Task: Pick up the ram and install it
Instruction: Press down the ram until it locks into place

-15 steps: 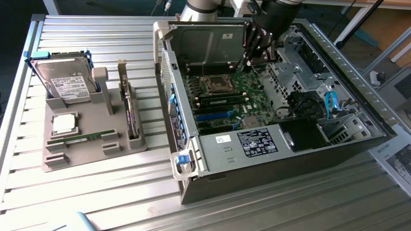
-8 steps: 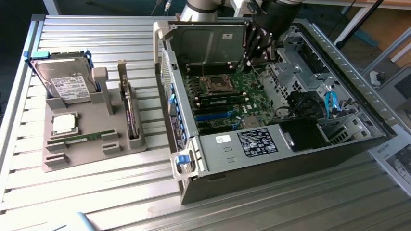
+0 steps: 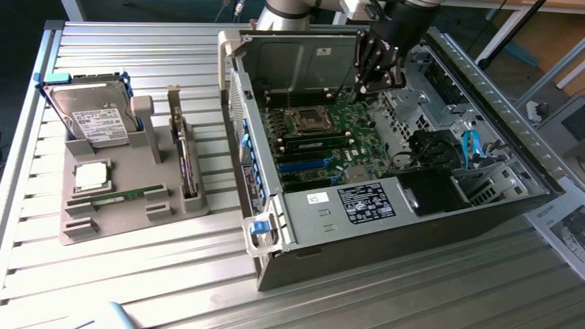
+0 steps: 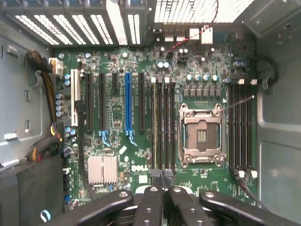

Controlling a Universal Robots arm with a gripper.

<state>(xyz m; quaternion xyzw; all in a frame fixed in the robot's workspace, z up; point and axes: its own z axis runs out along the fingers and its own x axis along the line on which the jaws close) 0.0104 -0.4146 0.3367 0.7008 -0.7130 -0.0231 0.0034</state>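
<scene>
Wrist view — closed claw cut off by frame edge, over motherboard

Slatted table: grey holder, computer case

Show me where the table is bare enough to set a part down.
Free: the table slats nearest the camera, along the grey holder and computer case, and the slats beyond the hard drive. Crowded: the narrow strip between holder and case, and inside the case, where the gripper hangs over the motherboard.
</scene>
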